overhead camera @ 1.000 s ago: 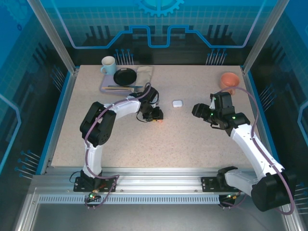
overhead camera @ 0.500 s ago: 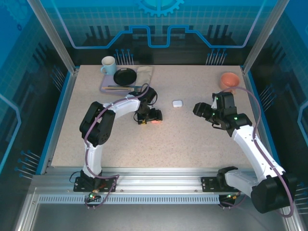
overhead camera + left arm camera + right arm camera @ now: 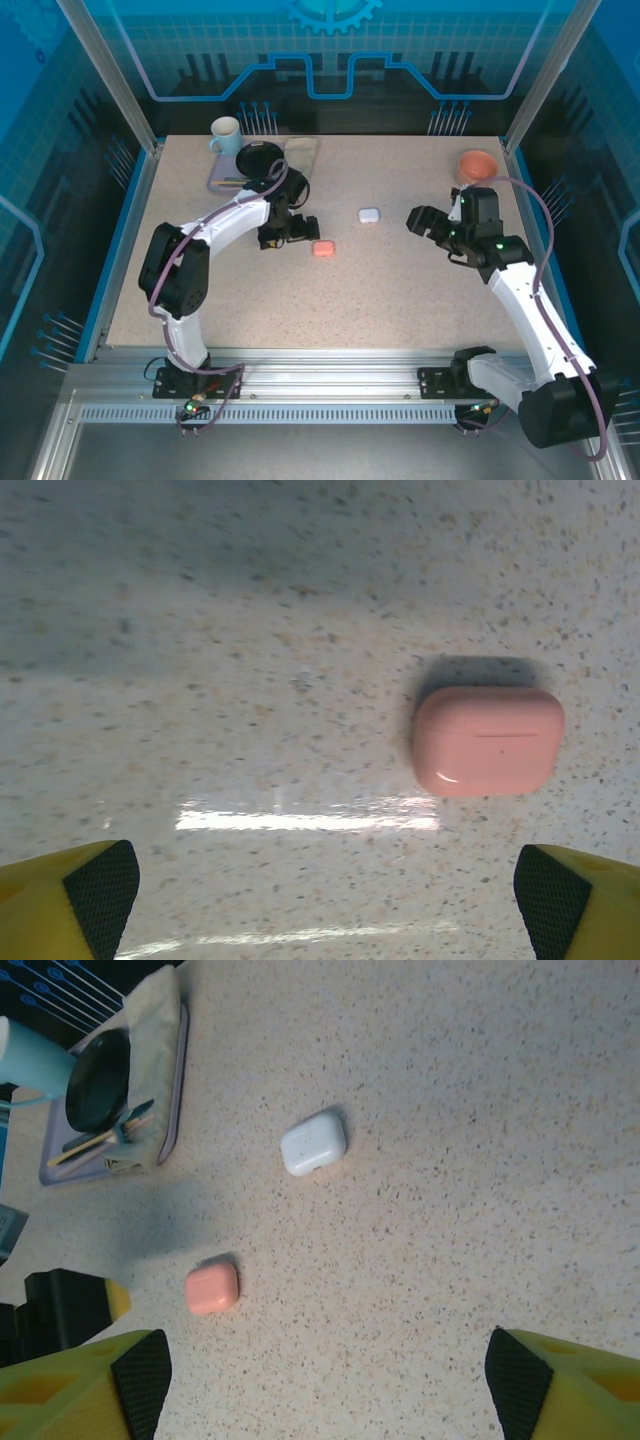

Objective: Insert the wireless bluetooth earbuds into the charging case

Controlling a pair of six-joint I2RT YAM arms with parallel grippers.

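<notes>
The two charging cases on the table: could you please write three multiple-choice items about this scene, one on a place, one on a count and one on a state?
1. Where does the pink case lie?
A) on the tray
B) on the bare table, left of the white case
C) in the orange bowl

2. How many cases lie on the table?
A) one
B) two
C) four

3. In what state is the left gripper?
A) shut on the pink case
B) shut on the white case
C) open, holding nothing

Answers:
1 B: the top view shows it on bare table, left of the white one.
2 B: one pink and one white.
3 C: in the left wrist view its fingers stand wide apart, and the pink case lies free on the table.
</notes>
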